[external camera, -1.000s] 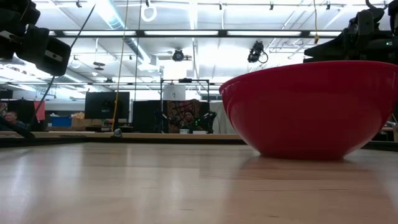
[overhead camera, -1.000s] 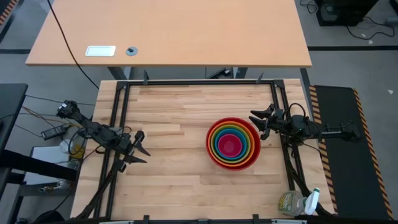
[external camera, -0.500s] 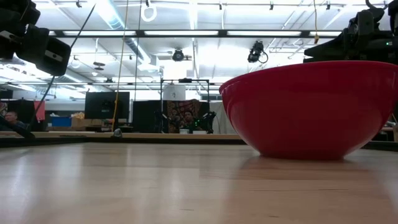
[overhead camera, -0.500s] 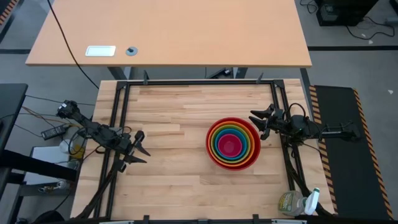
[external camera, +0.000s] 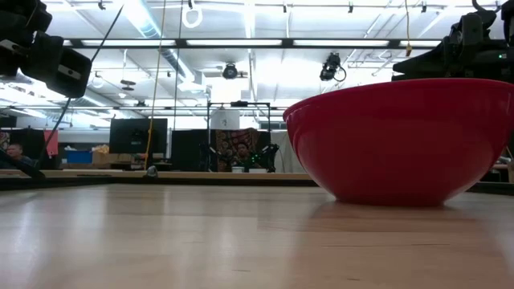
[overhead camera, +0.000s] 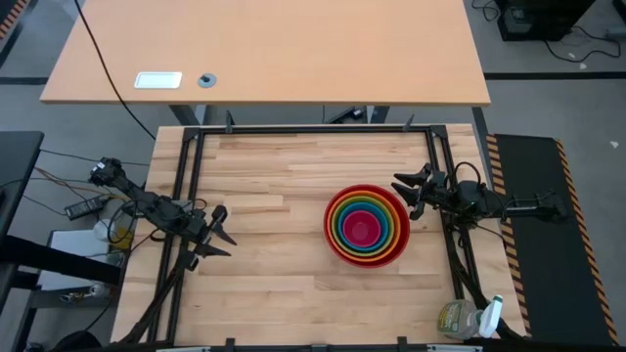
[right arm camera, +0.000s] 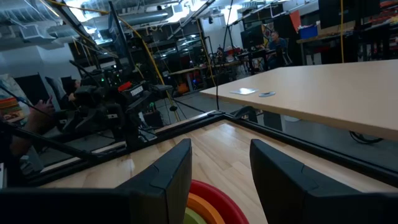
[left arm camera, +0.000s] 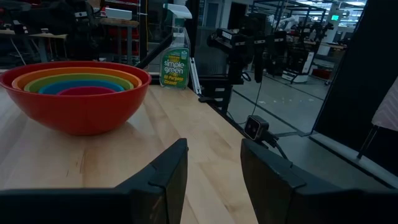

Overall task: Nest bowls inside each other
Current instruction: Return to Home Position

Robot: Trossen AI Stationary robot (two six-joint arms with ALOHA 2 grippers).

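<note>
The bowls (overhead camera: 367, 225) stand nested on the wooden table (overhead camera: 264, 176), right of its middle: red (external camera: 397, 140) outermost, then orange, yellow-green, blue and magenta-pink innermost. The left wrist view shows the stack (left arm camera: 76, 93) resting on its base. My left gripper (overhead camera: 217, 235) hovers open near the table's left edge, well away from the bowls. My right gripper (overhead camera: 411, 191) hovers open just right of the red bowl's rim (right arm camera: 214, 199), touching nothing.
A spray bottle (overhead camera: 469, 318) stands at the near right corner, on the table. A black frame (overhead camera: 313, 129) runs around the tabletop. A second, larger desk (overhead camera: 264, 49) lies beyond the far edge. Bare wood lies left of and behind the bowls.
</note>
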